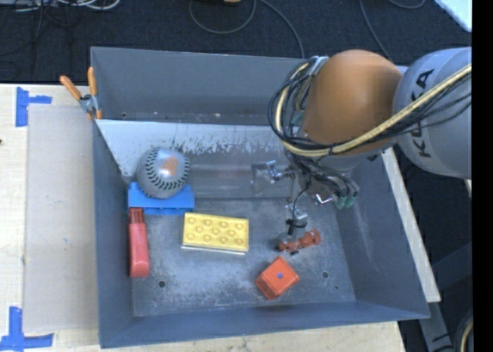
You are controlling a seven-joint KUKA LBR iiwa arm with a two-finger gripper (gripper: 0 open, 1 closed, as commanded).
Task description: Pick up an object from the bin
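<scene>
My gripper (293, 222) hangs below the arm's wrist in the right half of the bin, its lower end just above a small red-orange toy piece (300, 242) on the bin floor. Whether it touches that piece I cannot tell. An orange cube with a blue dot (277, 278) lies a little nearer the front, below the toy piece. A yellow studded building plate (216, 233) lies flat to the gripper's left.
At the left of the bin a grey ribbed ball (163, 172) rests on a blue block (160, 198), with a red stick-shaped tool (138, 244) in front of them. The arm's orange cover and cables overhang the bin's right rear.
</scene>
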